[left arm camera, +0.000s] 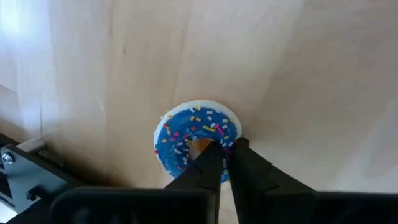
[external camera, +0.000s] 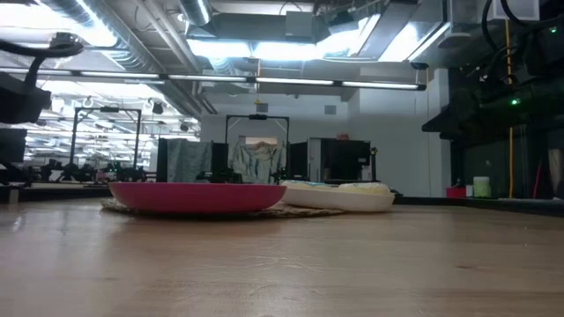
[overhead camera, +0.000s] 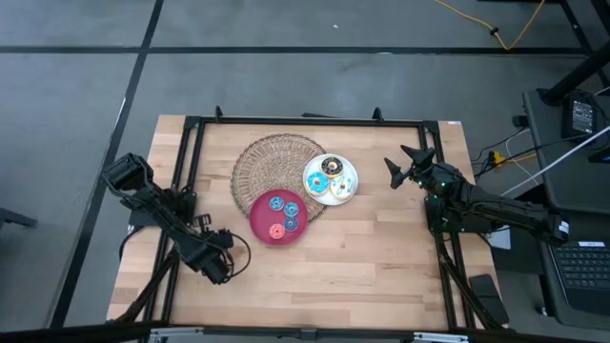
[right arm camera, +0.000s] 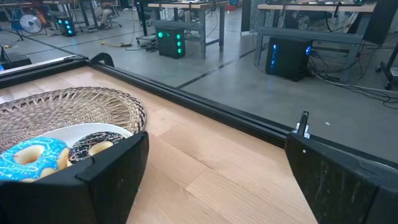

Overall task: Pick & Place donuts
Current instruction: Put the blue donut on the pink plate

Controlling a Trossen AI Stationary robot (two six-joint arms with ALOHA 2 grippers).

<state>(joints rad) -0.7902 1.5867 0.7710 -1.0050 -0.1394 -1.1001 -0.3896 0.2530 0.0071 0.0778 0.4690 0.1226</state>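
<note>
Near the surface's left front corner, the left hand (left arm camera: 225, 163) is pinched nearly closed on the rim of a blue sprinkled donut (left arm camera: 196, 134) lying flat on the wood. To lift well, it should rise straight up so the ring does not slip. The right hand (overhead camera: 408, 168), wide open and empty, waits near the right edge beside the white plate (overhead camera: 349, 187). More donuts sit on the red plate (overhead camera: 261, 226).

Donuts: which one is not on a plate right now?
The blue sprinkled donut between the left end effector's closed fingers, over bare table. All others sit on the red plate or white plate.
</note>
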